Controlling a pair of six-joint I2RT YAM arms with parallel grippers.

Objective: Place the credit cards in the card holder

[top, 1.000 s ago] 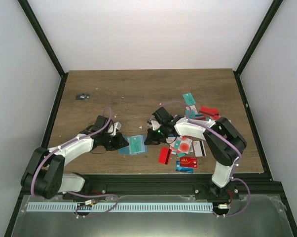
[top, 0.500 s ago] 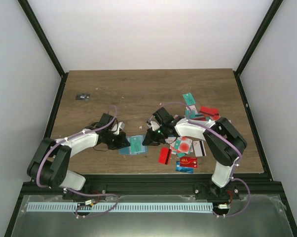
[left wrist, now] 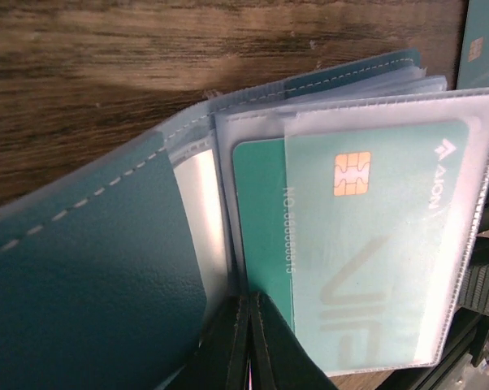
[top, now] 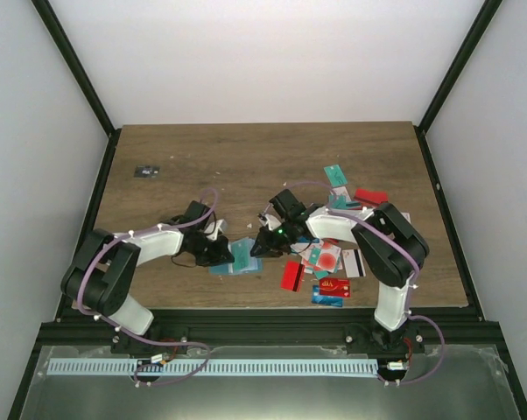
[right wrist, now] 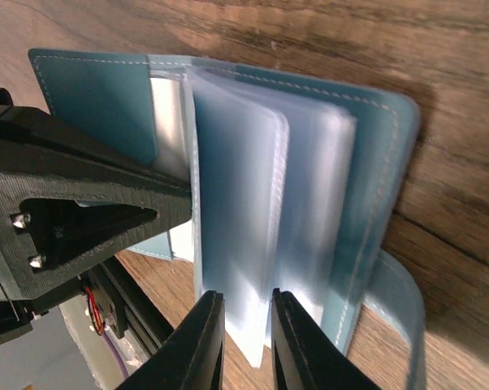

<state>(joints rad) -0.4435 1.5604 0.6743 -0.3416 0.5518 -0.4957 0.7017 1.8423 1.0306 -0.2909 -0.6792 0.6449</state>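
Observation:
The teal-blue card holder (top: 242, 256) lies open on the table between my two grippers. My left gripper (top: 221, 252) is shut over its middle, beside a clear sleeve holding a teal credit card (left wrist: 366, 244). In the left wrist view the shut fingertips (left wrist: 250, 305) meet where the cover pocket (left wrist: 82, 268) and that sleeve join. My right gripper (right wrist: 244, 325) stands slightly open, with the edges of the fanned clear sleeves (right wrist: 244, 203) in the gap between its fingers. More credit cards (top: 329, 258) lie in a loose pile to the right.
A red card (top: 291, 276) and a blue card (top: 329, 299) lie near the front edge. A teal card (top: 335, 174) and a red one (top: 371, 197) sit behind the pile. A small dark object (top: 145, 171) rests at the far left.
My left gripper has moved slightly right and down to the holder's middle and shut there. The right gripper's jaws have parted a little around the sleeves.

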